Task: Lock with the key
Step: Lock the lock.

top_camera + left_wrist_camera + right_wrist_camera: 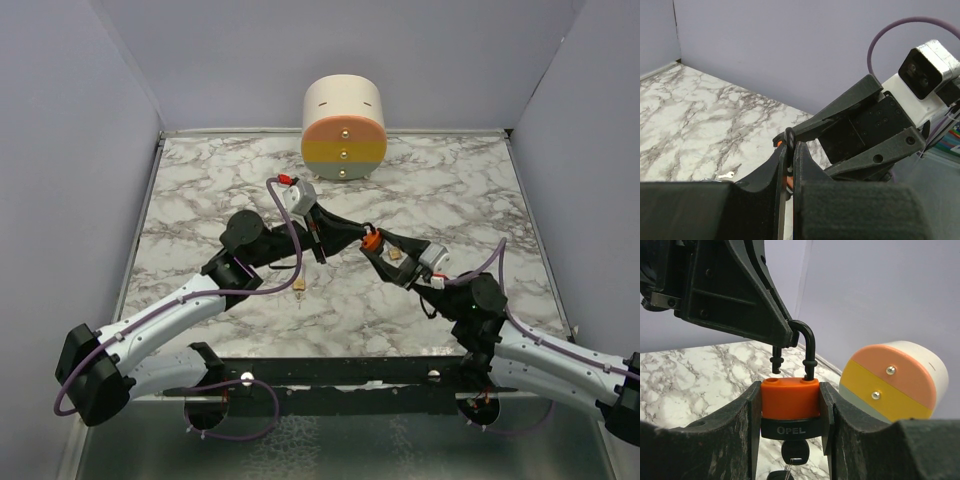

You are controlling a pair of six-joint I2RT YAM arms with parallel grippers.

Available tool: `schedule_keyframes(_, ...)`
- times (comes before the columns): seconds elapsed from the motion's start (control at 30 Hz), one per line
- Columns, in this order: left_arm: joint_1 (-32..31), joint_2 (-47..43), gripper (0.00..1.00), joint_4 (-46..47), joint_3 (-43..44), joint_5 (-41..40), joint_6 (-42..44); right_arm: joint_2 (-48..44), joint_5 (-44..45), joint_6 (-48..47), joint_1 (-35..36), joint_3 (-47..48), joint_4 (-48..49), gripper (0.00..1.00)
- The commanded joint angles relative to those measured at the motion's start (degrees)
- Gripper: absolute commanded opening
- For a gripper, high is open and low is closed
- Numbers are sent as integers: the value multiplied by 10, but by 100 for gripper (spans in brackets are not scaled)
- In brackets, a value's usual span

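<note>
- The right gripper (790,390) is closed partway, its fingers clamped on both sides of the orange padlock (790,401), which it holds above the table (690,370)
- The left gripper (790,148) is nearly shut, pinching the top of the black shackle (808,337); the free leg of the shackle hangs just above its hole, unseated
- The key (793,452) sits in the keyhole on the padlock's underside, its long axis in line with the body and its black head pointing back into the right gripper's palm, at the opposite end from the left gripper
</note>
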Motion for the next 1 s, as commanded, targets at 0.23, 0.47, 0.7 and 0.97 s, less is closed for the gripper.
schedule_keyframes(0.23,-45,6,0,29,5,-6,-51,34,34,-33,3,20,79,2)
schedule_keyframes(0.47,-46,0,0,14,-18,-43,-15,18,30,-31,5,27,75,2)
schedule_keyframes(0.7,-46,8,0,-3,-13,-58,8,8,25,-30,8,31,76,2)
schedule_keyframes(0.97,-47,23,0,-8,-13,-53,10,19,28,-42,8,46,86,2)
